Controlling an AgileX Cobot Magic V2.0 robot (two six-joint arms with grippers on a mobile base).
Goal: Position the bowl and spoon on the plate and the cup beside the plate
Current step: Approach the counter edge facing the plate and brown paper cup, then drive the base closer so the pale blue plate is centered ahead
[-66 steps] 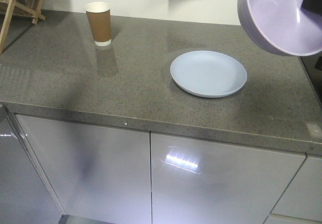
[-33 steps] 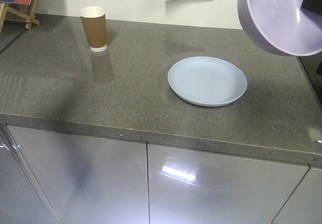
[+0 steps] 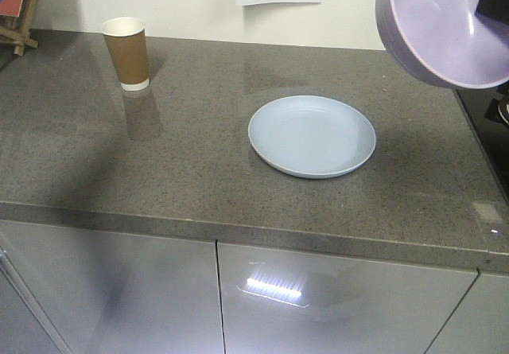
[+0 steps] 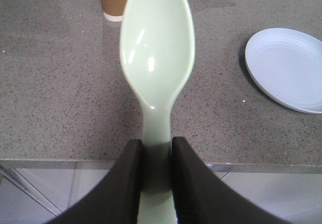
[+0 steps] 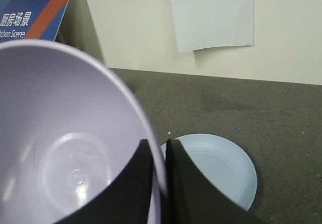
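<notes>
Left gripper (image 4: 157,147) clamps spoon (image 4: 157,58) handle; right gripper (image 5: 159,151) pinches bowl (image 5: 65,158) rim (tilted, aloft); plate (image 3: 312,135), cup (image 3: 127,52) well apart on counter (image 3: 191,171).

Colours: bowl (image 3: 445,24) lavender; plate (image 3: 312,135) pale blue; cup (image 3: 127,52) brown, white rim and base band; spoon (image 4: 157,48) pale mint green; table (image 3: 199,167) dark grey, finely speckled.

The left gripper (image 4: 157,151) has 2 black fingers (image 4: 126,183) clamped on the handle of the spoon (image 4: 157,58), head pointing forward. The right gripper (image 5: 159,151) pinches the rim of the bowl (image 5: 65,148), 1 finger inside, 1 outside.
</notes>
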